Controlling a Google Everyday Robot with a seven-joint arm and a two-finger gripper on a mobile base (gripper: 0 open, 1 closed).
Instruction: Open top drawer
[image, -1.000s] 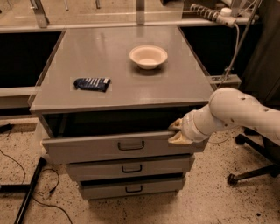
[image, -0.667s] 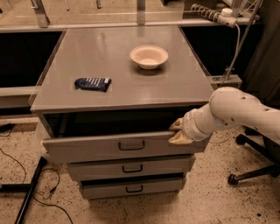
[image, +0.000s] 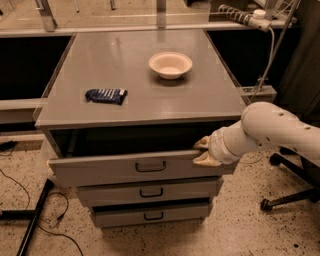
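Observation:
The top drawer (image: 100, 171) is the widest grey front, with a black bar handle (image: 151, 166) at its centre. It stands pulled out a little from under the cabinet top, with a dark gap showing above it. My gripper (image: 202, 151), cream-coloured on a white arm (image: 270, 131), is at the right end of the drawer front's top edge. One fingertip (image: 201, 143) lies over the edge and the other lies on the front face, with the jaws part open.
A cream bowl (image: 170, 64) and a dark blue packet (image: 106, 95) lie on the grey cabinet top (image: 150, 107). Two narrower drawers (image: 150, 192) sit shut below. A chair base (image: 287, 196) stands at the right. A black pole (image: 32, 220) and cables lie on the floor at the left.

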